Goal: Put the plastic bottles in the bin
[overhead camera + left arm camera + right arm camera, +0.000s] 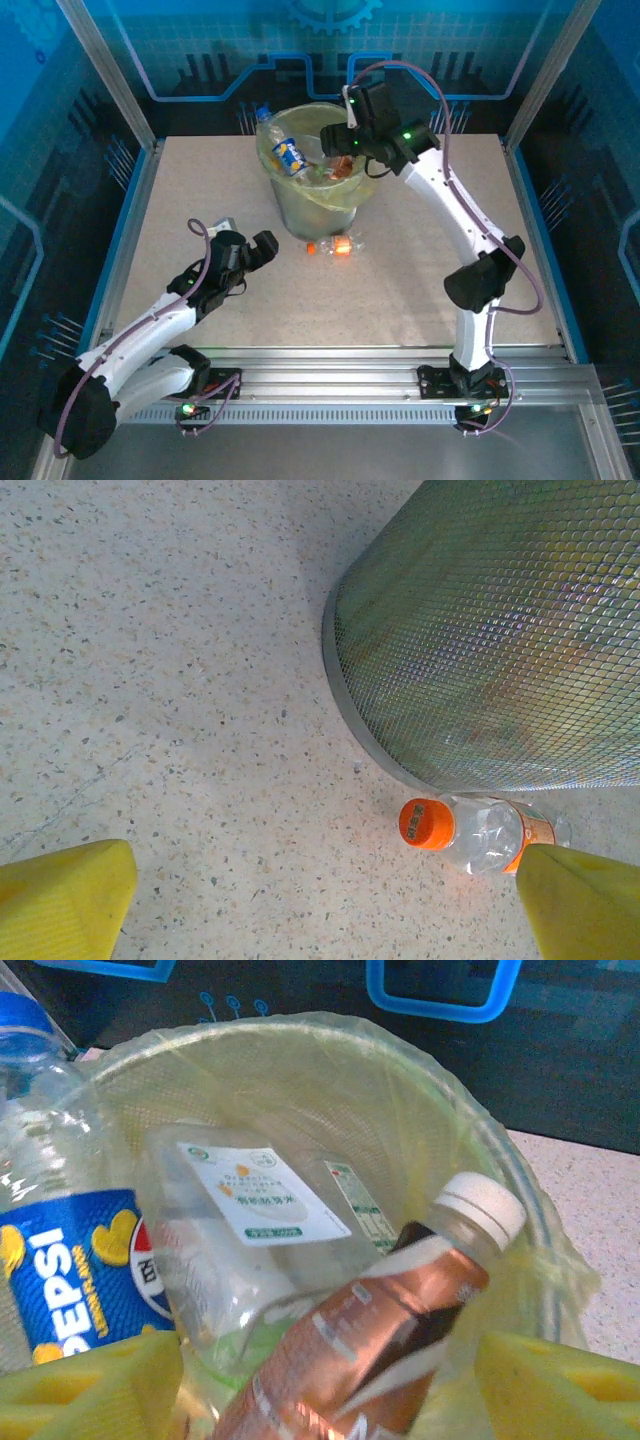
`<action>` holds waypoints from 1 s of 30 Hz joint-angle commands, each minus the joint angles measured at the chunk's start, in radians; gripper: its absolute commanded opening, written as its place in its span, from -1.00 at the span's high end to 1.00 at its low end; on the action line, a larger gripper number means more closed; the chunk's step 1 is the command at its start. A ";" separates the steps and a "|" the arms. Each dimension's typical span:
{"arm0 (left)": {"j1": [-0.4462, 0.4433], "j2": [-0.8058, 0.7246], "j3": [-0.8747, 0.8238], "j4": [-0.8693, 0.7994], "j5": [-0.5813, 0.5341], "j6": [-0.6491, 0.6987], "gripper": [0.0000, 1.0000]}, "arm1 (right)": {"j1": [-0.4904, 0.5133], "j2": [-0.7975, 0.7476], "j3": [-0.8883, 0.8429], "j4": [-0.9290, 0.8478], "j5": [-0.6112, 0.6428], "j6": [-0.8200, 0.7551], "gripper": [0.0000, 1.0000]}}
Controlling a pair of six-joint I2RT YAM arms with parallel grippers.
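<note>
Clerk: Bin (310, 215) contents?

Checker: Several bottles. Pepsi bottle (288, 155) leaning at ten o'clock of the rim, flattened clear bottle (250, 1240) mid-bin, brown bottle (390, 1320) with a white cap leaning beside it.

Clerk: Outstanding?

Checker: One item, an orange-capped bottle (470, 835), lying on the table (420, 270) at six o'clock of the bin, just beside its mesh wall. Task nearly complete, by my reckoning.

Clerk: Grippers?

Checker: Right gripper (330, 1370) is over the bin, fingers spread wide, the brown bottle between them but not pinched. Left gripper (325, 870) is at nine o'clock of the loose bottle, fingers parted and empty.
</note>
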 commanded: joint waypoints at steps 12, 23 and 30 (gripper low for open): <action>0.004 0.038 -0.004 0.040 0.025 -0.013 -0.98 | 0.134 -0.523 -0.731 0.165 0.073 -0.312 -0.88; 0.005 0.080 -0.002 0.068 0.034 -0.029 -0.98 | 0.272 -0.526 -1.060 0.282 0.123 -0.348 -0.93; 0.004 0.064 -0.006 0.045 0.023 -0.035 -0.98 | 0.274 -0.411 -1.107 0.422 0.152 -0.406 -0.93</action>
